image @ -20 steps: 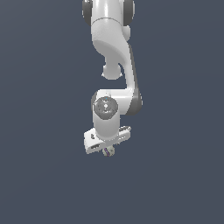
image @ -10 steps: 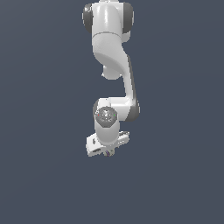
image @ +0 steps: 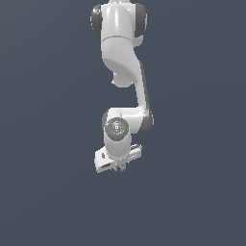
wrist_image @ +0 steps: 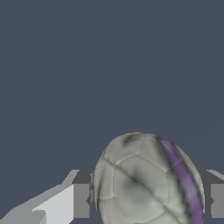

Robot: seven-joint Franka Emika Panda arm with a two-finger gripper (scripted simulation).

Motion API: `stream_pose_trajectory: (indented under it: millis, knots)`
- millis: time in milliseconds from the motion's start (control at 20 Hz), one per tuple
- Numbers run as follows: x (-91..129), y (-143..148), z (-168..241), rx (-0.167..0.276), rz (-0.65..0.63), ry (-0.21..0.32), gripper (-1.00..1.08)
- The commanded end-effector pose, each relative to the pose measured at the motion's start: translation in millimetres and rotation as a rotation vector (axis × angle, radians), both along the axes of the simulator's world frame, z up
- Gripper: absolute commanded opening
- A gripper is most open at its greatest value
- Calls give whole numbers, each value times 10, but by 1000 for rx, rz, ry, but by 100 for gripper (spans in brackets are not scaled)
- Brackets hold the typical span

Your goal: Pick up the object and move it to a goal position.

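Gripping a round, panelled, purple-striped ball [wrist_image: 148, 183], the white claw [wrist_image: 148, 200] hangs.

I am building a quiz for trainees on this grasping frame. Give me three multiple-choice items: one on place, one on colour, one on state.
1. Where is the ball?
A. between the claw's fingers
B. lying far off the claw
C. on top of the arm

2. What colour is the ball's stripe?
A. green
B. purple
C. red

3. How is the claw?
A. wide open, empty
B. out of view
C. shut on the ball

Key: 1 A, the wrist view shows a finger on each side of it. 2 B, a purple band runs down it. 3 C, the fingers sit against it.
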State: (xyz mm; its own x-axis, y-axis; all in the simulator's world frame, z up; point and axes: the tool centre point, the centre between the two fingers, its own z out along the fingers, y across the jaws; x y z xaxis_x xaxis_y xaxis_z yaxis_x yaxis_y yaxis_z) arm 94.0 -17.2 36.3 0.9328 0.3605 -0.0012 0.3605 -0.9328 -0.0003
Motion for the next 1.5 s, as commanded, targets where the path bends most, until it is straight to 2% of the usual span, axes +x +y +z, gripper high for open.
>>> stream_pose_trajectory:
  millis: [0, 400, 750, 1450]
  knots:
    - [4, 2, 6, 0, 0, -1, -100]
    - [-23, 4, 44, 0, 0, 0, -100]
    - [-137, 27, 262, 0, 0, 0, -100]
    - [-656, 136, 1266, -1, 0, 0, -100]
